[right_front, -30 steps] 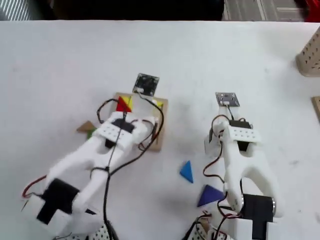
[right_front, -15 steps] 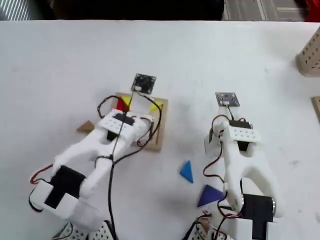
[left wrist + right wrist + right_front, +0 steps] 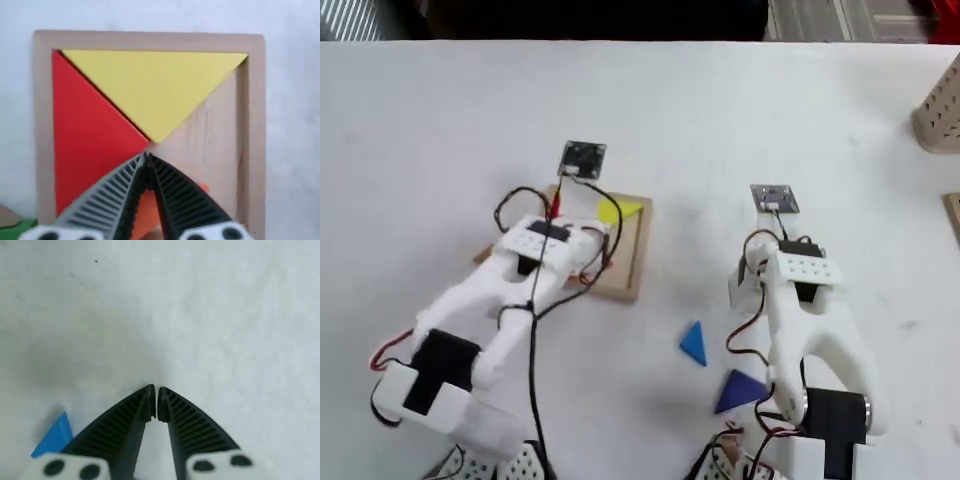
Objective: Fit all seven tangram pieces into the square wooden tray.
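The left hand (image 3: 148,162) is clenched shut over the tray (image 3: 150,39). A red piece (image 3: 90,135) and a yellow piece (image 3: 155,85) sit inside. If it pushes down, it may knock the orange piece (image 3: 145,207) crooked.

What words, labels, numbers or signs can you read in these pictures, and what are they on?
No text can be read.
The wooden tray, yellow triangle, red triangle and blue triangle are plain.
Any marks on the left arm's circuit board and the right arm's circuit board are too small to read.
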Motion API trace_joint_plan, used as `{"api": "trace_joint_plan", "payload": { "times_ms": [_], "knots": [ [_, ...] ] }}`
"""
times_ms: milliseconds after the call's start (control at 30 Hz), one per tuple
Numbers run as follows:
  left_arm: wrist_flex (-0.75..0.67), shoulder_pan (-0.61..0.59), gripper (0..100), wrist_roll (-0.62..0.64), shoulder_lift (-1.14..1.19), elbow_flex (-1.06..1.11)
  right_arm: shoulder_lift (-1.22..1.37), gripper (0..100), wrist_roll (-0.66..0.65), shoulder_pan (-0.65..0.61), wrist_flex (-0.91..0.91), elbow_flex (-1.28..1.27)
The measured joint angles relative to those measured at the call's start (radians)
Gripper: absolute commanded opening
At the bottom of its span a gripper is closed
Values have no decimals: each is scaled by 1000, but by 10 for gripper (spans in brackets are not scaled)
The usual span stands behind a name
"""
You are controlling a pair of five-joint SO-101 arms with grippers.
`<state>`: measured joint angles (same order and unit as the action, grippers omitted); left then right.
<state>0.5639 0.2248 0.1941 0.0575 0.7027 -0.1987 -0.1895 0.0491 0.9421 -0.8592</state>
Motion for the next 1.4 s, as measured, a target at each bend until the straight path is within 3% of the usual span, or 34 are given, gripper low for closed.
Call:
{"api": "trace_joint_plan", "payload": {
  "times_ms": [233, 467, 667, 833, 1400],
  "knots": [
    [89, -100, 22, 2, -144, 26, 0, 24, 0, 0, 0, 0],
    [84, -107, 22, 0, -328, 138, 0, 24, 0, -17, 0, 0],
    [84, 28, 22, -147, -393, 219, 0, 24, 0, -15, 0, 0],
    [83, 124, 22, -169, -394, 242, 0, 24, 0, -15, 0, 0],
    [-35, 94, 21, -101, -344, 242, 0, 24, 0, -15, 0, 0]
  ]
}}
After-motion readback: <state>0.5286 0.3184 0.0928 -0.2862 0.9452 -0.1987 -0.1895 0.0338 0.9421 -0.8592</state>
